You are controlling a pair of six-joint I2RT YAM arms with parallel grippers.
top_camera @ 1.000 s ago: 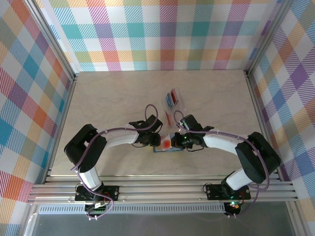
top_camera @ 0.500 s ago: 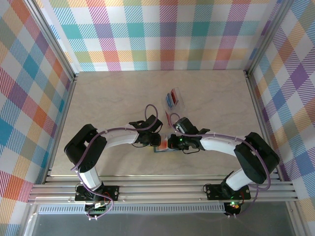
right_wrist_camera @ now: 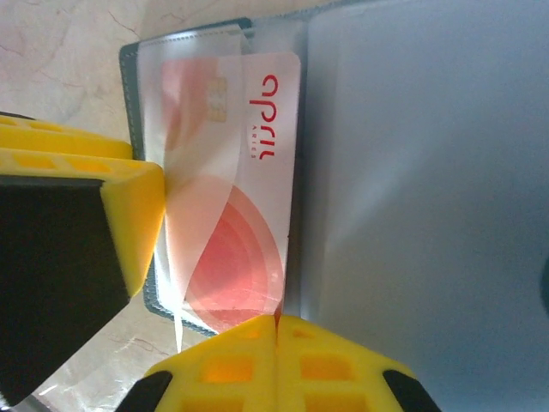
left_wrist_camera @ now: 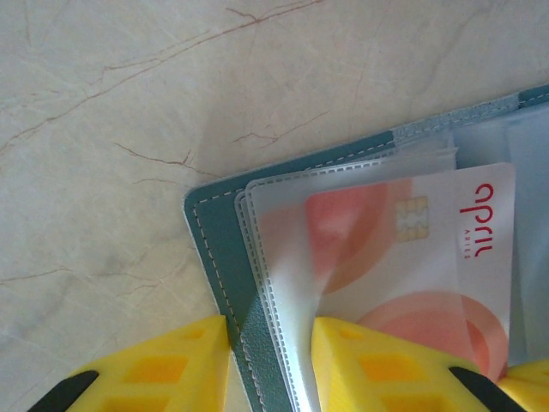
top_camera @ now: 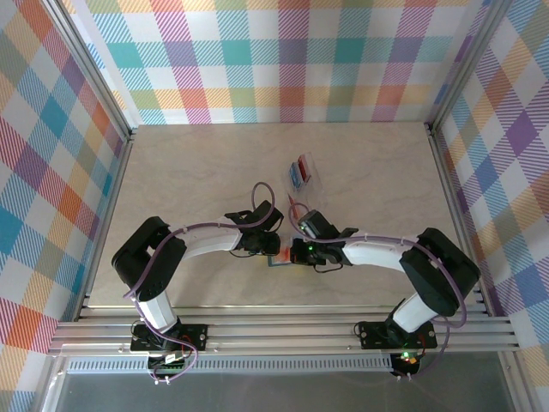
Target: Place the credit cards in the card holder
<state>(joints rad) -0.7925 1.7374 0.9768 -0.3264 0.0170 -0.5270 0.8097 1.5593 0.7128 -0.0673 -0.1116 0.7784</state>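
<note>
The teal card holder [left_wrist_camera: 214, 249] lies open on the table, and my left gripper [left_wrist_camera: 270, 330] is part open, its fingers astride the holder's edge. A white credit card with red circles [right_wrist_camera: 257, 172] sits partly inside a sleeve, its near edge pinched in my shut right gripper [right_wrist_camera: 277, 322]. The left gripper's yellow finger [right_wrist_camera: 129, 215] stands just left of that card. From above, the two grippers [top_camera: 273, 245] [top_camera: 297, 251] meet nose to nose over the card holder [top_camera: 276, 263], which they largely hide.
A clear plastic case [top_camera: 302, 172] holding a blue and a red card lies just beyond the grippers, towards the table's middle. Metal rails [top_camera: 283, 326] run along the near edge, and plaid walls close the other three sides.
My right gripper has moved left with the card, closing on the left gripper and covering more of the card holder. The left arm has stayed put.
</note>
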